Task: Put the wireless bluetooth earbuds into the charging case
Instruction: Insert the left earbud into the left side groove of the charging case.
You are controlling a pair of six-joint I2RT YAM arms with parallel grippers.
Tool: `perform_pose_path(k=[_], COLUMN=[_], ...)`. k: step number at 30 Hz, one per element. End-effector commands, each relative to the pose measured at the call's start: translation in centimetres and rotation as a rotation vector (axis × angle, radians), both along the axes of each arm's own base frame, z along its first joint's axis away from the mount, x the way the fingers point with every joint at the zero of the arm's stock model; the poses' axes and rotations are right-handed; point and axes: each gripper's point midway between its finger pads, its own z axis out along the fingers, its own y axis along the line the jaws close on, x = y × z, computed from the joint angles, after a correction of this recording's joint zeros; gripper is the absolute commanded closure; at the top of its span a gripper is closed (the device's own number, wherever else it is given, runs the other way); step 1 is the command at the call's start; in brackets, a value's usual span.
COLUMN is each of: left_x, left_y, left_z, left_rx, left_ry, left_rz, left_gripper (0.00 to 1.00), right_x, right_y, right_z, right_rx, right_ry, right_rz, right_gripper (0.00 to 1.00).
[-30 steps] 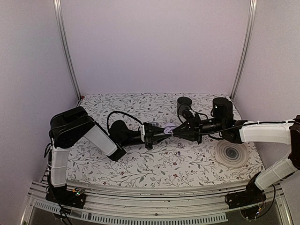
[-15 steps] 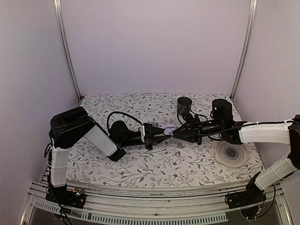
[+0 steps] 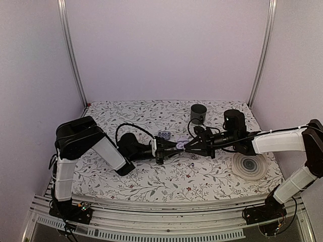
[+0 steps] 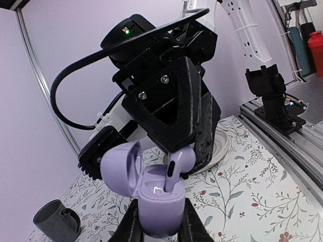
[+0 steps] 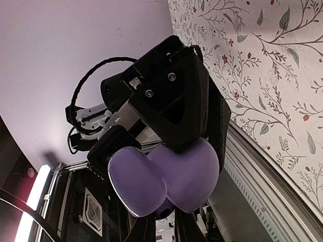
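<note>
Both arms meet over mid-table, tip to tip above the floral cloth (image 3: pixel 151 176). The left gripper (image 4: pixel 158 224) is clamped on the charging case (image 4: pixel 156 206): a black finger on each side of the lower shell, no gap visible. The case is lilac and glossy, held up off the cloth approx. upright, mouth facing the other arm. Its lid (image 4: pixel 121 169) is swung open, leaning back toward the left of the wrist view. The right gripper (image 4: pixel 184 151) comes in from above and opposite, fingers pinched on a lilac earbud (image 4: pixel 174 169). The bud's head is at the fingertips and its stem points down into the open shell, lower end at or in a socket. Can't tell if it's fully seated. In the R wrist view the case shows as two rounded lilac lobes, lid to the left and body to the right, w/ the L fingers black behind them. R's own fingers sit close together at the bottom edge w/ a dark tip between them. In the top view the case is mostly hidden by the two grippers. A dark mug (image 3: pixel 198 113) stands upright at the far side of the cloth, well apart from the grippers. A flat pale disc w/ swirl pattern (image 3: pixel 250 165) lies on the cloth under the R forearm, near the front-right. A small pale item (image 3: pixel 163 134) lies on the cloth just beyond the L wrist, too small to ID.
</note>
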Motion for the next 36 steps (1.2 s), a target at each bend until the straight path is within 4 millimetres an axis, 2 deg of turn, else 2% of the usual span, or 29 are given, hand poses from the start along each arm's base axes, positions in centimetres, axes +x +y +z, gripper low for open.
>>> perform_pose_path(k=[1, 3, 6, 15, 28, 36], left_x=[-1.6, -1.5, -1.5, -1.0, -0.4, -0.5], left_y=[1.3, 1.2, 1.0, 0.8, 0.4, 0.1], left_z=[4.1, 3.8, 3.4, 2.4, 3.0, 2.8], left_rx=[-0.200, -0.196, -0.191, -0.183, -0.211, -0.213], left_ry=[-0.162, -0.147, -0.129, -0.054, 0.025, 0.046], left_rz=[0.011, 0.009, 0.005, 0.010, -0.003, -0.011], left_gripper=[1.00, 1.00, 1.00, 1.00, 1.00, 1.00], right_x=[0.8, 0.9, 1.3, 1.8, 2.2, 2.8], right_y=[0.1, 0.2, 0.2, 0.2, -0.2, -0.4], right_z=[-0.6, -0.9, -1.4, -1.4, -1.9, -1.1], right_rx=[-0.015, -0.021, -0.031, -0.047, -0.132, -0.183], right_ry=[0.049, 0.064, 0.082, 0.083, 0.048, -0.018], right_rz=[-0.014, -0.015, -0.025, -0.050, -0.066, -0.073], right_gripper=[0.82, 0.76, 0.72, 0.71, 0.70, 0.70])
